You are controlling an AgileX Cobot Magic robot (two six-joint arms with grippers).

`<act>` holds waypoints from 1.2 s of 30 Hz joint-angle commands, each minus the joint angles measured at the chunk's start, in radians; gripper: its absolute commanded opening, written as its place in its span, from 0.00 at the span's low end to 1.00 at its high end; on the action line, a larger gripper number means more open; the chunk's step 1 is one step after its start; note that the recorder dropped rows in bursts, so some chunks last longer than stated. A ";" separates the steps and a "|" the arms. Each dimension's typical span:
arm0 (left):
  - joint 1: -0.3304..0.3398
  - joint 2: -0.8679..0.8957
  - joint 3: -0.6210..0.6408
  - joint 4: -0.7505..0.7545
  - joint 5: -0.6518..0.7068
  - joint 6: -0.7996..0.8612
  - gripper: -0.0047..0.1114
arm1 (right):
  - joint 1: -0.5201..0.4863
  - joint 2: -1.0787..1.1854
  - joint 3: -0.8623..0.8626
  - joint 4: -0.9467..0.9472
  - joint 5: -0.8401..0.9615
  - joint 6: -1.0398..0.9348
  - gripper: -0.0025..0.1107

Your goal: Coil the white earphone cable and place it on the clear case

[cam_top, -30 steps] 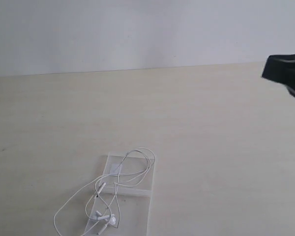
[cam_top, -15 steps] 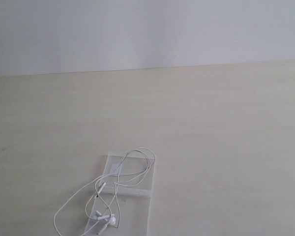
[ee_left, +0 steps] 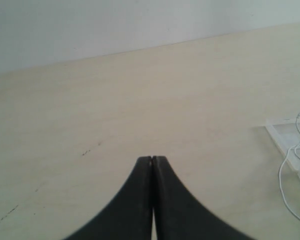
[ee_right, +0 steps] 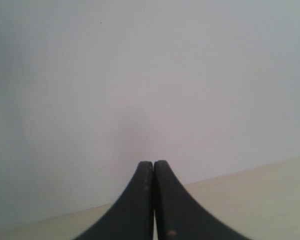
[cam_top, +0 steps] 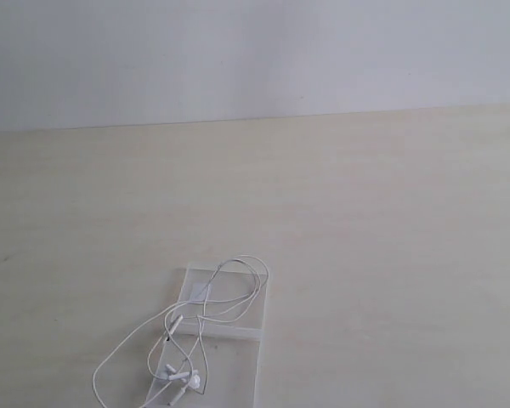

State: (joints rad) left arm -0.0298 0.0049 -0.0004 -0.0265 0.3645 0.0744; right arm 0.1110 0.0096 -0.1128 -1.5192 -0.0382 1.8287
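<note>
The white earphone cable (cam_top: 201,318) lies loosely tangled on the clear case (cam_top: 235,361). One long loop spills past the case's left edge onto the pale wooden table (cam_top: 365,238). The exterior view shows most of the case and neither arm. The left wrist view catches only a corner of the case and a strand of cable, with the left gripper (ee_left: 153,159) clenched, empty, well apart from the case. The right gripper (ee_right: 153,163), likewise pressed together and empty, faces the white wall (ee_right: 150,60).

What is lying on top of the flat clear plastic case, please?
The thin white earphone cable lies looped across the clear case, earbuds on the near half, one loop spilling onto the pale table. The case's near edge is cropped.
</note>
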 commanded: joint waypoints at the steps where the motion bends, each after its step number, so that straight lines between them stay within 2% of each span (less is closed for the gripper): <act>1: 0.001 -0.005 0.000 -0.010 -0.010 0.000 0.04 | -0.007 -0.010 0.006 -0.007 0.025 -0.024 0.02; 5: 0.001 -0.005 0.000 -0.010 -0.010 0.000 0.04 | -0.007 -0.010 0.006 -0.040 0.007 -0.009 0.02; 7: 0.001 -0.005 0.000 -0.010 -0.010 0.000 0.04 | -0.007 -0.010 0.006 -0.225 -0.022 0.142 0.02; 15: 0.001 -0.005 0.000 -0.010 -0.010 0.000 0.04 | -0.007 -0.007 0.019 -0.225 -0.021 0.268 0.02; 22: 0.001 -0.005 0.000 -0.010 -0.010 0.000 0.04 | -0.007 -0.007 0.019 -0.225 -0.014 0.263 0.02; 23: 0.001 -0.005 0.000 -0.010 -0.010 0.000 0.04 | -0.007 -0.007 0.019 -0.155 0.000 0.215 0.02; 24: 0.001 -0.005 0.000 -0.010 -0.010 0.000 0.04 | -0.007 -0.007 0.019 -0.012 0.019 0.126 0.02; 25: 0.001 -0.005 0.000 -0.010 -0.010 0.000 0.04 | -0.007 -0.007 0.019 0.182 0.024 -0.048 0.02; 29: 0.001 -0.005 0.000 -0.010 -0.010 0.000 0.04 | -0.007 -0.007 0.019 0.942 0.038 -0.919 0.02; 31: 0.001 -0.005 0.000 -0.010 -0.010 0.000 0.04 | -0.007 -0.007 0.019 1.225 0.080 -1.219 0.02; 34: 0.001 -0.005 0.000 -0.010 -0.010 0.000 0.04 | -0.007 -0.007 0.025 1.548 0.172 -1.576 0.02; 36: 0.001 -0.005 0.000 -0.010 -0.010 0.000 0.04 | -0.007 -0.007 0.046 1.669 0.180 -1.712 0.02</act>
State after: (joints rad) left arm -0.0298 0.0049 -0.0004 -0.0265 0.3649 0.0744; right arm 0.1095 0.0051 -0.0912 -0.0719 0.0975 0.3730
